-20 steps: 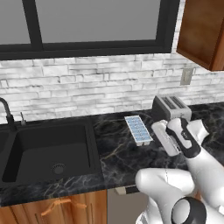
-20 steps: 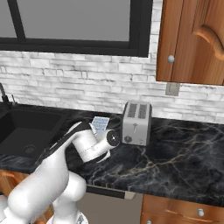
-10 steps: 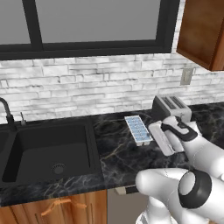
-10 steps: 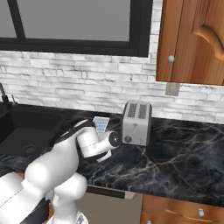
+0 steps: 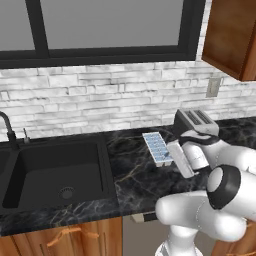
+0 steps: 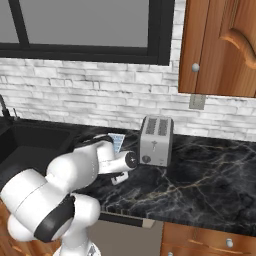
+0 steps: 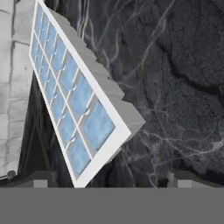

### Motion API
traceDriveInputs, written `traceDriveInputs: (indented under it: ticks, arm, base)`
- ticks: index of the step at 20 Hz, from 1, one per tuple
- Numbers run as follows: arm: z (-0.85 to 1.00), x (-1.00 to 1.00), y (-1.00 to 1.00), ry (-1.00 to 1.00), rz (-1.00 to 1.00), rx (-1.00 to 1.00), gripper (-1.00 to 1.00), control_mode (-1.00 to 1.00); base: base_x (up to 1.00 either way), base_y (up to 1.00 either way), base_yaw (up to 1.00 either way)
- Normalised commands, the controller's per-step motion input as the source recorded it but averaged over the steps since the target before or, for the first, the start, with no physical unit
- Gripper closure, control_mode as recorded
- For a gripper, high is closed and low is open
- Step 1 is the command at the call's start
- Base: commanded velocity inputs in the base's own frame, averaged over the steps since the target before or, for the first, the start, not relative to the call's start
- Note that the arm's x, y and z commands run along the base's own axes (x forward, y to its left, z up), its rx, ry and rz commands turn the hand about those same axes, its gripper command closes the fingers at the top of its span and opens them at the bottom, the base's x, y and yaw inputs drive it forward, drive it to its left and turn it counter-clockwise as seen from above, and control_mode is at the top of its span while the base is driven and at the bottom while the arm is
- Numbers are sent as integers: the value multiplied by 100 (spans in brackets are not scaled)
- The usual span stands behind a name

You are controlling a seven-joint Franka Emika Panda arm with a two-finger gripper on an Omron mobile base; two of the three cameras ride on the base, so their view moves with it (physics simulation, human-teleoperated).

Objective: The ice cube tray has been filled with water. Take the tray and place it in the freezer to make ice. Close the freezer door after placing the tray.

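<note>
Having swung closer to the ice tray [image 5: 157, 147], gripper [image 7: 111, 178] hanging open just beside it. Tray lying on tabletop [image 5: 135, 180], toaster [image 5: 196, 123] at three o'clock. Centering before closing, keeping level.

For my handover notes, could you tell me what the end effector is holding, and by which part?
Nothing is held: the end effector stands open just short of the ice cube tray on the counter.

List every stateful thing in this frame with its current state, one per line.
White rectangular plastic ice cube tray: on the black marble counter, cells filled with pale-blue water, not gripped.
Two-finger gripper: open, near the tray's end.
Silver two-slot toaster: slots empty.
Black sink: empty.
</note>
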Motion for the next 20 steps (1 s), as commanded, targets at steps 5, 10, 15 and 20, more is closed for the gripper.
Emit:
traceDriveInputs:
  ticks: [5,10,15,20]
  arm:
    - [-15,26,0,0,0,0,-100,-100]
    - [-17,25,0,-1,0,0,-100,-100]
    - [-21,24,0,-1,0,0,-100,-100]
    - [-25,19,0,0,0,0,-100,-100]
  base:
    - [0,0,0]
    - [0,0,0]
    - [0,0,0]
    - [0,0,0]
